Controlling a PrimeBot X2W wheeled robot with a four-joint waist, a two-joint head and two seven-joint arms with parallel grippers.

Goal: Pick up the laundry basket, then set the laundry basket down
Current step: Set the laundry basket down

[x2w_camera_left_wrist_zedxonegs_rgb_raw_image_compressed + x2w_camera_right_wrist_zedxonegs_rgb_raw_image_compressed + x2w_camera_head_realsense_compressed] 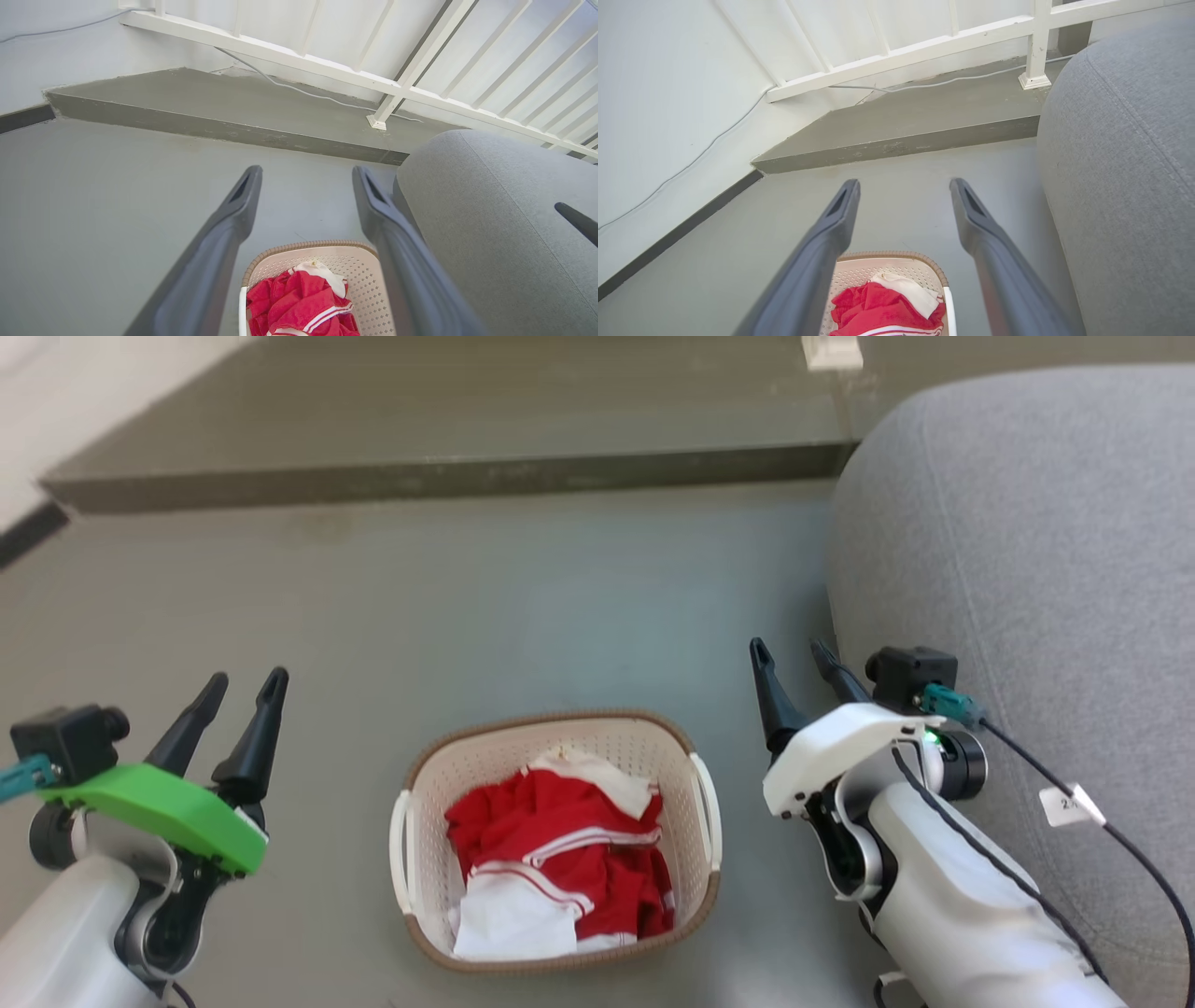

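— What is to the left of the laundry basket [425, 784]?

— The left gripper [246, 679]. It hangs well apart from the basket's left handle [400, 845], with its two dark fingers spread and nothing between them.

— And the basket itself?

— It stands upright on the grey floor [560, 597], between the two grippers. Red and white clothes [551, 849] are heaped inside it. Beyond the basket a low step [448, 476] rises, and a white railing [327, 69] stands on the step.

— What is to the right of the basket?

— The right gripper [789, 649] is also clear of the basket, its fingers parted and empty. Further right of the basket is a grey sofa [1027, 569], and the gripper's fingertips are near its edge. A black cable [1139, 859] runs from that wrist across the sofa.
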